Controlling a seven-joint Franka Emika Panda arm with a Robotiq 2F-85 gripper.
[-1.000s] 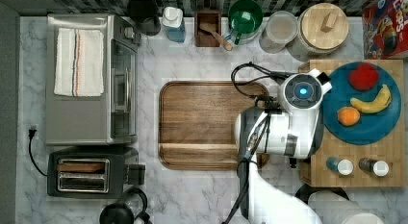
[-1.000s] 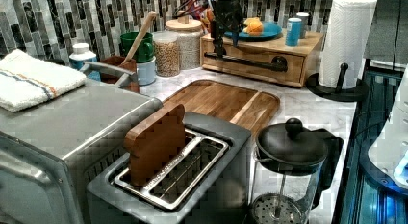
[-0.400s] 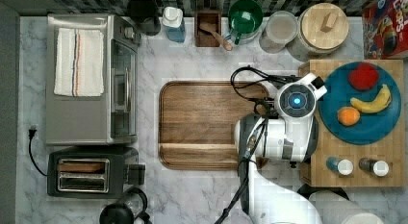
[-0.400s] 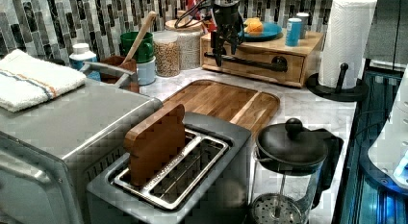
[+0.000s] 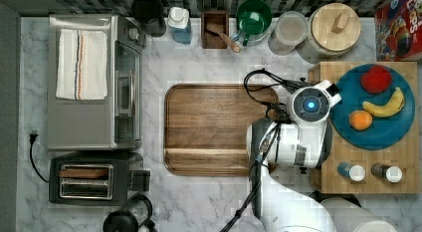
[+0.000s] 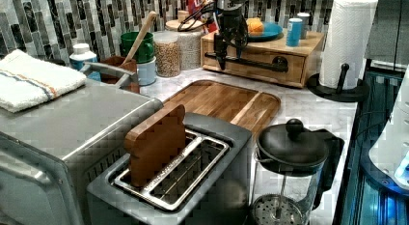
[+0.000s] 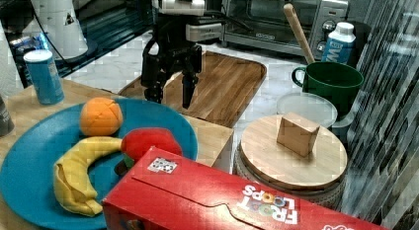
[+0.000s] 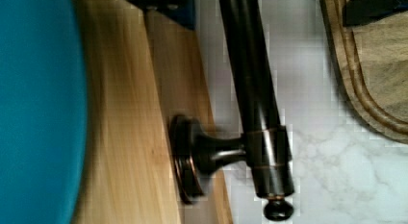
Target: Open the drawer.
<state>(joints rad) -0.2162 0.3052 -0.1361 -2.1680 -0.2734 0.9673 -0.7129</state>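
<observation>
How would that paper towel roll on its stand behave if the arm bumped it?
The paper towel roll stands tall on a small dark round base, so it looks top-heavy and might rock or tip. Being paper, it is probably light and would dent softly, not break. The upright post would likely keep it from rolling off.

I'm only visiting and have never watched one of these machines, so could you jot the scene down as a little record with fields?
Setting: marble kitchen counter
Robot fingers: open, pointing down, astride the bar handle
Drawer: shut, front flush with its wooden box
On the box: blue plate with banana, orange and red fruit
Nearby: brown tray, toaster, toaster oven
</observation>
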